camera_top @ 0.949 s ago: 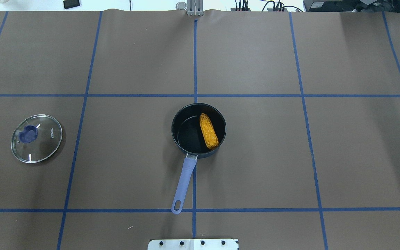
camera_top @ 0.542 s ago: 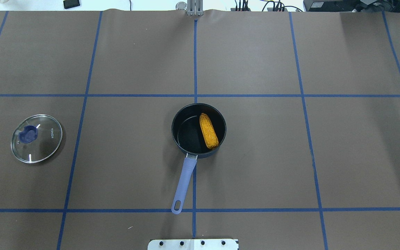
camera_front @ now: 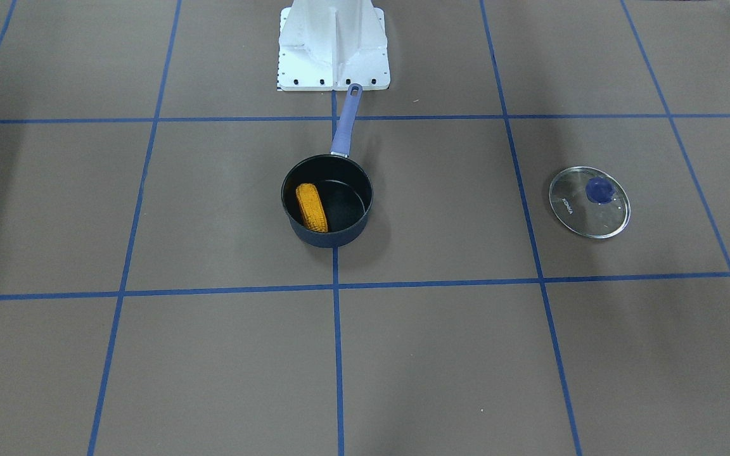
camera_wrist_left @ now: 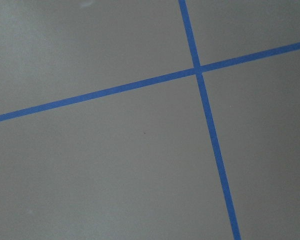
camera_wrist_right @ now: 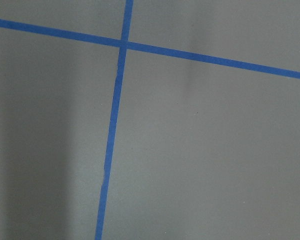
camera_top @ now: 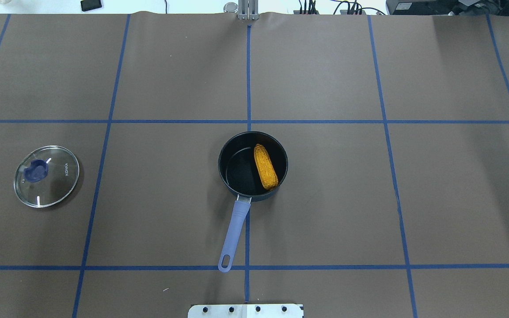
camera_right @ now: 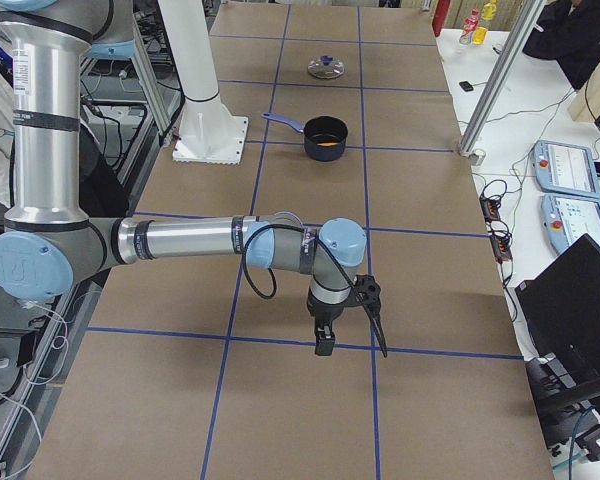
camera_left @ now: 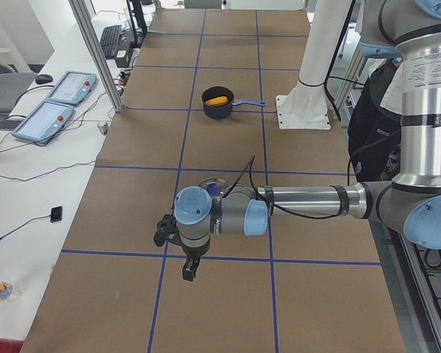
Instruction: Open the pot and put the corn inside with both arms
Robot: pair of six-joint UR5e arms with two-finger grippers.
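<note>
One pot [camera_front: 330, 239], one corn [camera_top: 266, 166], one lid [camera_top: 55, 185].

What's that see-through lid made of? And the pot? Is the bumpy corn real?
The lid looks like glass: clear and shiny, with the table showing through. Its blue knob is likely plastic. The pot seems to be metal with a dark, smooth coating, and its handle looks like matte plastic. The corn is probably a toy, as it is evenly orange-yellow with no husk, but I can't be sure.

The left arm [camera_left: 309, 200] and right arm [camera_right: 180, 240] are silver-grey tubes with light blue joint caps [camera_left: 192, 208] and black cables [camera_left: 248, 166]
</note>
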